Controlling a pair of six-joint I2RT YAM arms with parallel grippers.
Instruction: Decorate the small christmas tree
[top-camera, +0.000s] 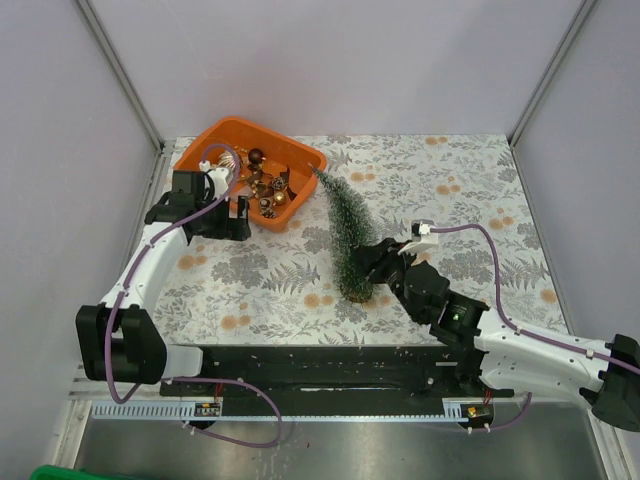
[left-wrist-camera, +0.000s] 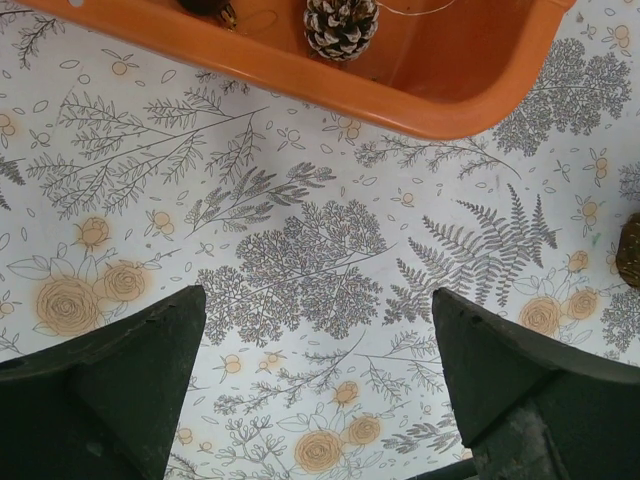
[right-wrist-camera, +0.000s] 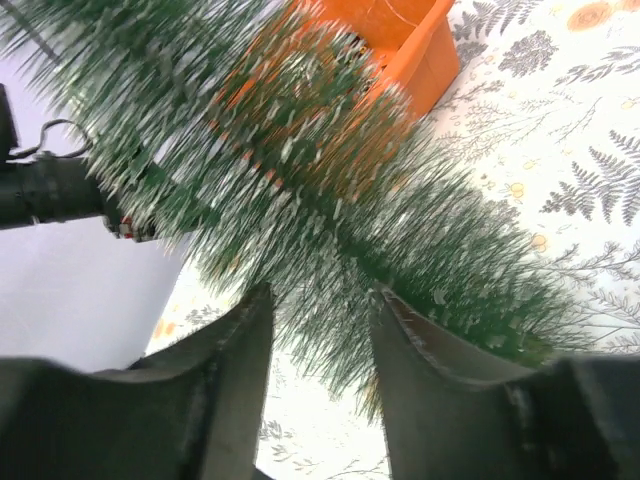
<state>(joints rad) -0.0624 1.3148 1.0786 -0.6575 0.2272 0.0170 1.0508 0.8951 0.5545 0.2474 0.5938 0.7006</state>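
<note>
Two arms | tree (top-camera: 347, 232) mid-table, base nearest right gripper (top-camera: 374, 262), tip towards orange tray (top-camera: 300, 150) | right jaws part-spread among lower needles, cannot tell if gripping | left gripper (top-camera: 236, 212) spread wide, empty, beside tray

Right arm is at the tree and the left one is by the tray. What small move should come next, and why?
Probably draw the right gripper back from the small christmas tree: its jaws stand parted with only needles between them, and the tree's base rests on the table. The left gripper, jaws open, hovers beside the orange tray.
</note>
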